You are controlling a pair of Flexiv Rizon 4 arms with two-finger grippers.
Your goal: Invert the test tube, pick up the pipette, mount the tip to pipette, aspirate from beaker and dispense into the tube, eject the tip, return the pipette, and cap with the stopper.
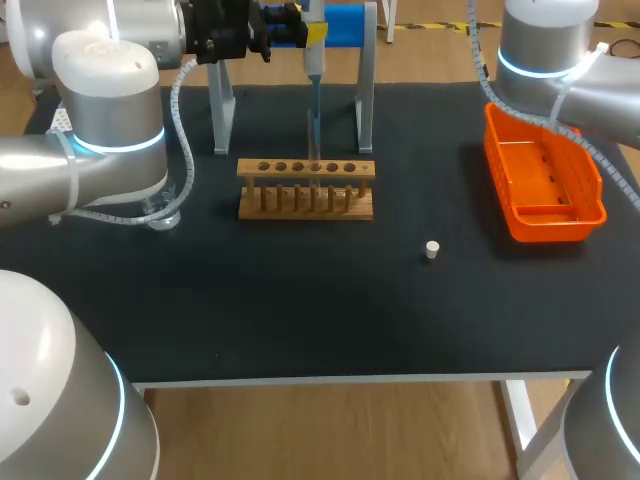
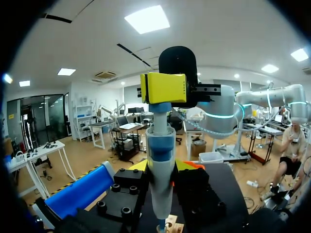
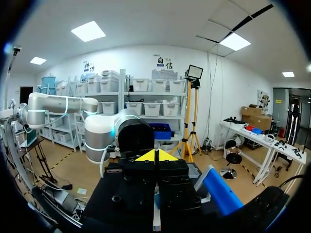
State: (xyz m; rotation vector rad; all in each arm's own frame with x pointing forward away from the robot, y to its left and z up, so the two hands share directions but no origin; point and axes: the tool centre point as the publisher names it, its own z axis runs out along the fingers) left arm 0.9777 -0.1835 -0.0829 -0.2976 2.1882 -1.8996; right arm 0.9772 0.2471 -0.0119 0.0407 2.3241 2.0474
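Stopper (image 1: 432,249): a little white plug, alone on the table (image 1: 300,310), low and right of the middle in the head view. You have not used it yet.
Beaker (image 1: 163,217): a bit of clear glass peeks out under your left arm at the middle left. Most of it is hidden.
Rack (image 1: 305,188): the wooden rack stands in the middle of the frame.
Test tube (image 1: 313,150): I think it is the thin clear thing standing up from the rack's middle. It is hard to tell from the pipette's tip.
Basket (image 1: 545,185): orange, at the right, well apart from the rack.
Pipette (image 1: 313,60): top middle, straight up, thin end pointing down at the tube.
Left gripper (image 2: 160,166): its fingers squeeze the pipette from both sides.
Right gripper (image 3: 155,156): its yellow tips are pressed together, with nothing between them that I can see.
Danger: if you slide sideways while the thin end is low, it could catch the tube and tip the rack. Lift straight up first. Your left arm is close to the beaker and could bump it.
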